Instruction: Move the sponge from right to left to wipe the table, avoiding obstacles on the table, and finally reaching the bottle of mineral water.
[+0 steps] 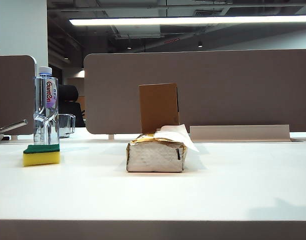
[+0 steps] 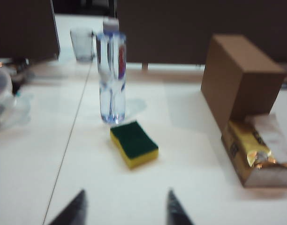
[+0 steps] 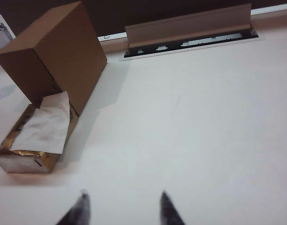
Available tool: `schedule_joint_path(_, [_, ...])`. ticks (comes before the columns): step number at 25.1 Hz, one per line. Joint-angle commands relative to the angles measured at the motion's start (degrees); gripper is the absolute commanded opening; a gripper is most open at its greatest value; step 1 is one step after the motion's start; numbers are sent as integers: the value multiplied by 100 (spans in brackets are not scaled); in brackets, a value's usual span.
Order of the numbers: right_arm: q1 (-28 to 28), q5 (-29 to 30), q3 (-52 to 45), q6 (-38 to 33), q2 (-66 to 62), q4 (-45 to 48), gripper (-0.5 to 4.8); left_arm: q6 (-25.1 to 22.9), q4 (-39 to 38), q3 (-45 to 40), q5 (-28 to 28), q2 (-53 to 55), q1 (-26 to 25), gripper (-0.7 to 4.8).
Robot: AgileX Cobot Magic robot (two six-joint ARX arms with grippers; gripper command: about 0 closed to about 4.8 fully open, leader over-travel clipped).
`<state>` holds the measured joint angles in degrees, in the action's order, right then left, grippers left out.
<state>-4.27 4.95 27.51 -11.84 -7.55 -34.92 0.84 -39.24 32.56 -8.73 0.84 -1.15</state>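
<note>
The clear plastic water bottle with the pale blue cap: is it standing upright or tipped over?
Upright. The clear plastic water bottle stands on its base, cap on top, right behind the yellow sponge.

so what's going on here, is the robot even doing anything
Nothing is being handled at this moment. The sponge lies green side up on the table at the left, right in front of the bottle of mineral water, so the wipe looks finished. The tissue box sits mid-table with a brown cardboard box behind it. The left gripper hangs above the table short of the sponge, and the right gripper is over bare table; both have their fingers apart and hold nothing.
</note>
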Motion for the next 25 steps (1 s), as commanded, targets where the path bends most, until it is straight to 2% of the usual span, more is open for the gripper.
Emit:
schedule_joint_path(1, [-9,-31,-284,-389,140,599,100,11,361,-293,184,-68,0,185])
schedule_joint_path(5, [-9,-382,-817,-463,310,1060,50,186,964,-702,511,-68,0,128])
schedule_joint_path(7, [-7,-380,-1250,-457,380,1414,39,264,1333,-1043,503,-68,0,106])
schedule_joint_path(8, [-9,-385,-1403,-413,398,1565,38,269,1488,-1187,463,-68,0,82])
schedule_joint_path(10, [-9,-387,-1631,-282,402,1794,2,278,1641,-1403,321,-68,0,10])
schedule_joint_path(11, [-9,-396,-1714,-221,402,1897,-3,291,1663,-1484,299,-70,0,-7])
schedule_joint_path(15, [-9,-525,-2002,63,404,2315,-2,260,1838,-1882,304,-70,2,-6])
schedule_joint_path(21, [-7,-549,-2256,514,402,2404,-2,260,2531,-2579,332,-70,2,-6])
schedule_joint_path(25, [-7,-608,-2509,632,402,2573,-2,264,2730,-2887,310,-70,2,-6])
